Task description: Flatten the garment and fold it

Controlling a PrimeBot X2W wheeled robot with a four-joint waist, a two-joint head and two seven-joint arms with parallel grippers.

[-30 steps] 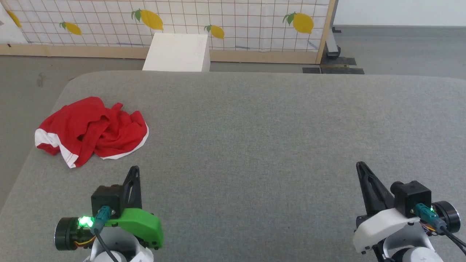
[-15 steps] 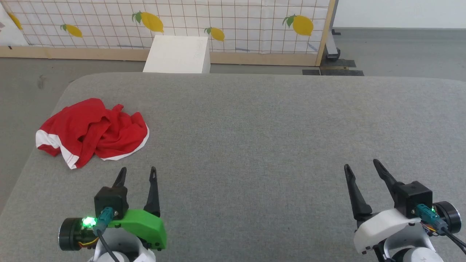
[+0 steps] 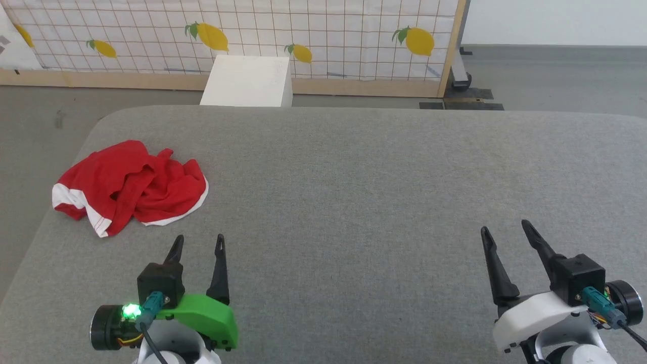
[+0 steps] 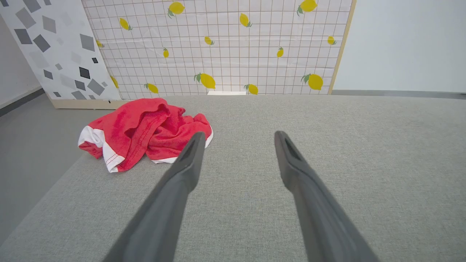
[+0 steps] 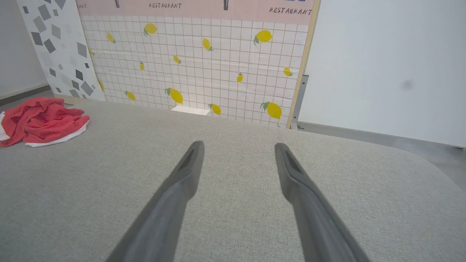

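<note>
The garment, red shorts with white trim, lies crumpled in a heap near the far left edge of the grey padded table. It also lies ahead and left in the left wrist view and far left in the right wrist view. My left gripper stands open just short of the heap, to its near right, with nothing between its fingers. At the table's near right my right gripper is open and empty too, far from the shorts.
A white box stands on the floor behind the table's far edge. A lemon-patterned tiled panel runs along the back. The table's left edge drops to grey floor close to the garment.
Both grippers went from shut to open. The head camera tilted a little, so the whole scene sits slightly lower in the picture. The garment has not moved.
</note>
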